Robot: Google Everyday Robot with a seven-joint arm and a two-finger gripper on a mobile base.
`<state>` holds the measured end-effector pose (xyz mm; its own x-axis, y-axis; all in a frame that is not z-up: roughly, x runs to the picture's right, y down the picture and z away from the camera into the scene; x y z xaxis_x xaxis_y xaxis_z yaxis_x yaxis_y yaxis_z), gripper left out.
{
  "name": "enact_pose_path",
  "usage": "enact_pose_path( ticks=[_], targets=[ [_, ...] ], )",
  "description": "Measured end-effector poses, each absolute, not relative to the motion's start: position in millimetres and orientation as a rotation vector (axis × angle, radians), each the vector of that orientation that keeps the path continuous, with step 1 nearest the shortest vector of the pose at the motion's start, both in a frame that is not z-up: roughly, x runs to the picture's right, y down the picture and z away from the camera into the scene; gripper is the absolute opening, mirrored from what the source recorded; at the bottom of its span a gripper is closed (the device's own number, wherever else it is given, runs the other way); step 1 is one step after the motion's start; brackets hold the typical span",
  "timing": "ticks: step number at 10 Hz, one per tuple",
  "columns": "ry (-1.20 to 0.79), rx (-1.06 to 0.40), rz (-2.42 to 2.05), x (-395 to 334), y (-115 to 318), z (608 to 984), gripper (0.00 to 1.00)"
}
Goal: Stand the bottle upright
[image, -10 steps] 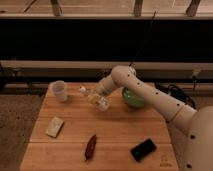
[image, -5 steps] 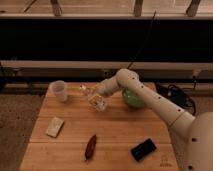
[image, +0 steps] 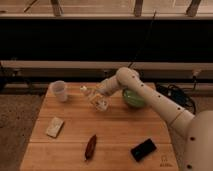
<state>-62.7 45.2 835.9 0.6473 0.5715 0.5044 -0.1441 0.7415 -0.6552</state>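
1. Right of the cup [image: 59,90], over the table [image: 115,131]: gripper [image: 101,103], fingers clamped on the bottle [image: 89,94].
2. Held tilted, cap end toward the cup, apart from it.
3. Farther right of the cup: green bowl [image: 134,98].

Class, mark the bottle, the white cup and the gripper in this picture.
bottle [image: 88,93], camera view, on its capped end
white cup [image: 59,91], camera view, on its side wall
gripper [image: 100,103], camera view, its tip at the bottle

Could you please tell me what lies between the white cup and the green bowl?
The bottle lies there, with the gripper right at it, as the camera view shows.
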Motion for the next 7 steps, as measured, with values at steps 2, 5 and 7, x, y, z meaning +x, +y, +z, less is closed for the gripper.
enact_pose_path(
  ticks=[2,5,7],
  targets=[
    [-0.805,-0.612,0.447,-63.6,45.5,836.1,0.27],
    [-0.812,-0.617,0.496,-69.3,46.5,839.0,0.02],
    [-0.946,-0.573,0.596,-67.8,47.1,841.5,0.0]
  ],
)
